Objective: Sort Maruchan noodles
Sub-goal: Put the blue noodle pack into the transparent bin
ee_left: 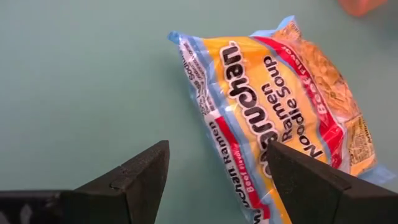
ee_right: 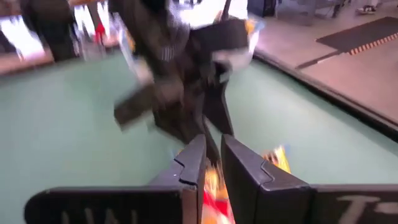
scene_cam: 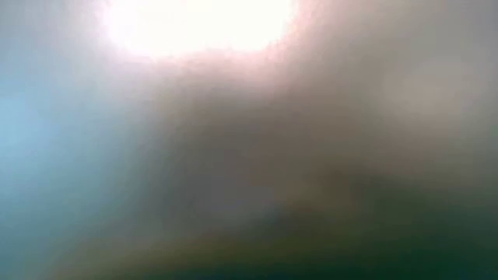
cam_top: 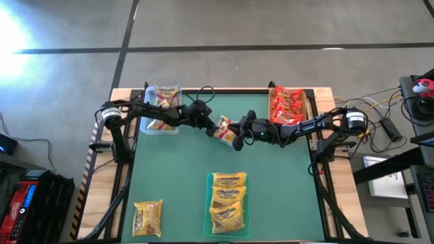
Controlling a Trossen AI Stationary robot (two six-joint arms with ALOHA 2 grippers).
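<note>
Maruchan pkt (cam_top: pixel 226 129) tilted, long axis approx diagonal mid-table.

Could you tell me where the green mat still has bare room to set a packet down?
The mat is bare between the two arms and the front packets, and right of the yellow stack. Crowded: the centre, where the left gripper and right gripper meet at a Maruchan packet, and both back corners.

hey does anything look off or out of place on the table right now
One yellow crinkly ramen packet lies alone on the green mat near the front left corner, outside any tray, while similar ones sit stacked in the clear tray beside it. The low view shows only blur.
</note>
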